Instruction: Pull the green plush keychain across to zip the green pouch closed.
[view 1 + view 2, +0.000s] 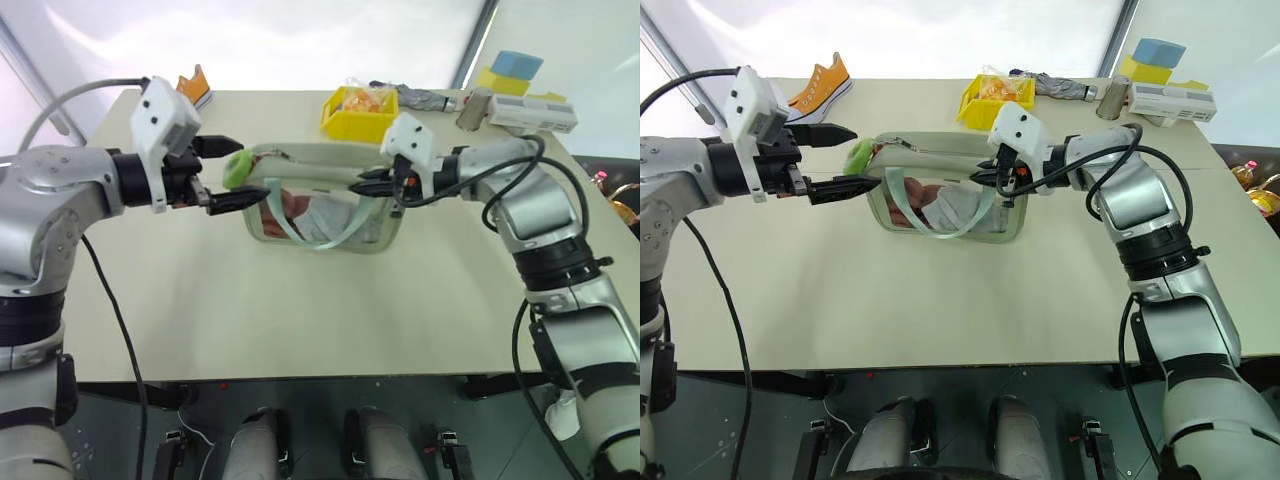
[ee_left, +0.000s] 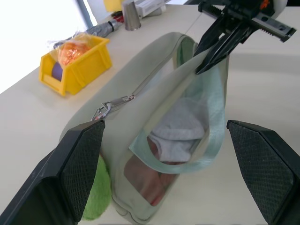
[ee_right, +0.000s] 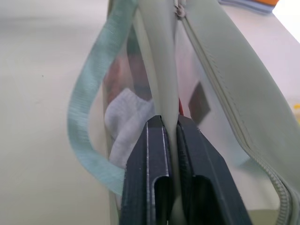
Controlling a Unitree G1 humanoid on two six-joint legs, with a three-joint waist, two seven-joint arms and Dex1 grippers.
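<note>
Right gripper (image 3: 171, 136) jaws were clamped on green pouch (image 1: 330, 160) edge; left gripper (image 1: 228, 172) jaws were spread around green plush keychain (image 1: 236, 168), not yet gripped. Zipping not started.

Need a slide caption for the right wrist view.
Right pincer shut on the green pouch rim, pale strap looping beside it.

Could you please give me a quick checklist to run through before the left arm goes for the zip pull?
1. Right end effector shut on the pouch rim: ok.
2. Left end effector open: ok.
3. Plush keychain between the left fingers: ok.
4. Keychain gripped: not ok, fingers still apart.
5. Zip track free of the strap: ok.
6. Pouch steady on the table: cannot tell.
</note>
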